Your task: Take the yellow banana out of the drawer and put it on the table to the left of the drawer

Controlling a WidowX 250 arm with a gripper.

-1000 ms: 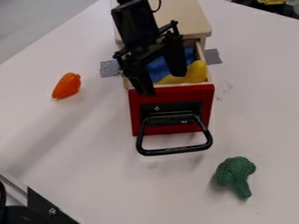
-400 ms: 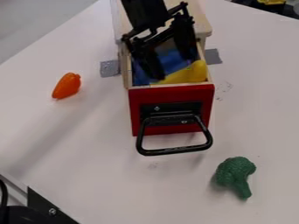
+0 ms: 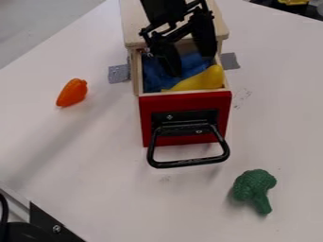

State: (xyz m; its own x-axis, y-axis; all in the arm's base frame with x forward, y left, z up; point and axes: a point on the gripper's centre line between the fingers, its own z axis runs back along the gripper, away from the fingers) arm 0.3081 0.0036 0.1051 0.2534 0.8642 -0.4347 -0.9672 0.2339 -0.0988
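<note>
One curved yellow toy banana (image 3: 205, 80) lies inside the open wooden drawer w/ a red front (image 3: 189, 101), just behind that front, its thick end by the side wall at view's R. Crumpled blue cloth (image 3: 153, 73) sits behind & beside it in the same drawer. Black two-finger gripper (image 3: 192, 66) hangs over the drawer, tilted, fingers spread apart w/ a gap btwn; banana's not btwn them. Can't tell if a fingertip touches the cloth.

Black loop handle (image 3: 189, 164) sticks out from the red front. Light wood cabinet (image 3: 133, 21) is behind, w/ grey tape patches at view's L (image 3: 118, 74) & R (image 3: 229, 61). Pointed orange toy vegetable (image 3: 72, 93) lies on the white table (image 3: 95, 156), view's L of the drawer; dk green toy broccoli (image 3: 253, 182) is on the table near view's lower R.
</note>
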